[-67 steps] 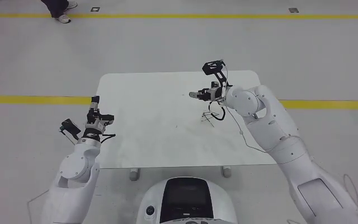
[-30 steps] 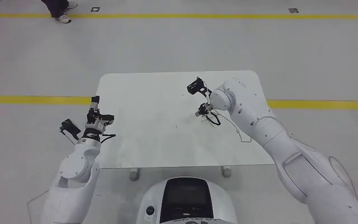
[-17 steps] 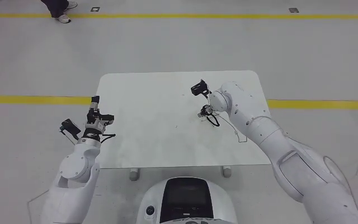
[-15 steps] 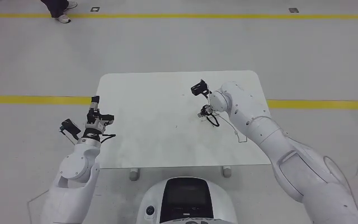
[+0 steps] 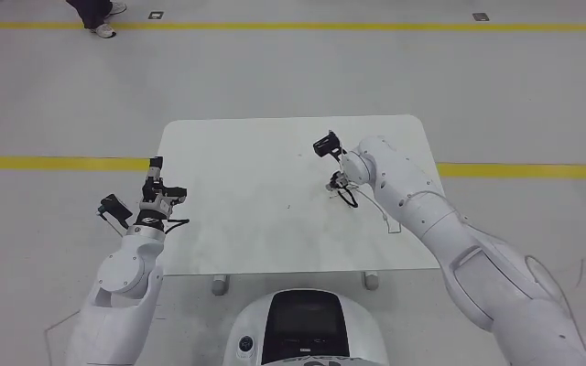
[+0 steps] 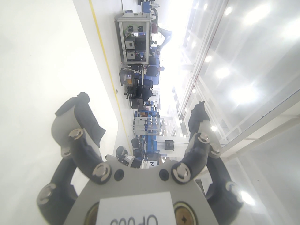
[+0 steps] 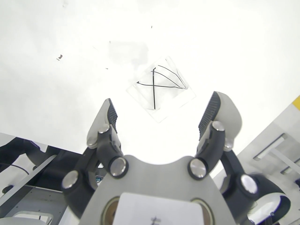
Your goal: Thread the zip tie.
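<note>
Clear packet (image 7: 169, 105), black zip ties (image 7: 154, 92) inside

Several thin black zip ties (image 7: 154, 90) are laid flat within the outline of a clear square sheet (image 7: 168, 105), which rests on the white tabletop (image 7: 70, 24). One tie is laid straight, and it is crossed near its middle by a second, gently curved tie. Two further curved ties are fanned out from one corner of the sheet, where the ends are gathered with that of the second tie
</note>
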Tool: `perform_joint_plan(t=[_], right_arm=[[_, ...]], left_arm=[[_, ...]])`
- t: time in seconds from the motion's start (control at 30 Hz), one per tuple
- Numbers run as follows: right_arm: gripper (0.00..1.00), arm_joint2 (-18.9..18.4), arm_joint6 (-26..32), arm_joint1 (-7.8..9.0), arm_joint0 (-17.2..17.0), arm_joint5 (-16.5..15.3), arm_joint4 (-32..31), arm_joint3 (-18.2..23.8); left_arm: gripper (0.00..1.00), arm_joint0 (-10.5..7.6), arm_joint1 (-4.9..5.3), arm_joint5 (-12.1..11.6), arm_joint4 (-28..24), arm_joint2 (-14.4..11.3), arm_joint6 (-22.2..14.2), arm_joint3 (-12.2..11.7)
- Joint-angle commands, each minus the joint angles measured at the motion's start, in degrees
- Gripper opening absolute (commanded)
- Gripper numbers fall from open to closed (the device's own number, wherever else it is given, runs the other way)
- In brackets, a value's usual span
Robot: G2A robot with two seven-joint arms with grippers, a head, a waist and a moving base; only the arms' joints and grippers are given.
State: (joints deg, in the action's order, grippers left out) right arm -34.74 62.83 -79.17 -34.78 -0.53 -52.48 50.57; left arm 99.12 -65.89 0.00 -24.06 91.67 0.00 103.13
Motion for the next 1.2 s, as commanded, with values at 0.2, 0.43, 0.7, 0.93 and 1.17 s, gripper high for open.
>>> perform_joint_plan(t=[0.2, 0.43, 0.7, 0.93, 1.17], right_arm=[[0.0, 0.78, -0.05, -1.33, 0.14, -1.37, -0.11, -3.04], [0.0, 1.73, -1.06, -2.92, 0.63, -2.22, -0.22, -6.79], [0.0, 2.66, -1.94, -4.84, 1.06, -4.39, 0.62, -11.32], [0.0, 3.17, -1.74, -6.52, 1.89, -8.21, 2.22, -14.87], [0.0, 3.63, -0.75, -7.72, 2.64, -12.22, 2.87, -17.5]], left_arm=[[1.0, 0.0, 0.0, 0.0, 0.0, 0.0, 0.0, 0.0], [1.0, 0.0, 0.0, 0.0, 0.0, 0.0, 0.0, 0.0], [1.0, 0.0, 0.0, 0.0, 0.0, 0.0, 0.0, 0.0], [1.0, 0.0, 0.0, 0.0, 0.0, 0.0, 0.0, 0.0], [1.0, 0.0, 0.0, 0.0, 0.0, 0.0, 0.0, 0.0]])
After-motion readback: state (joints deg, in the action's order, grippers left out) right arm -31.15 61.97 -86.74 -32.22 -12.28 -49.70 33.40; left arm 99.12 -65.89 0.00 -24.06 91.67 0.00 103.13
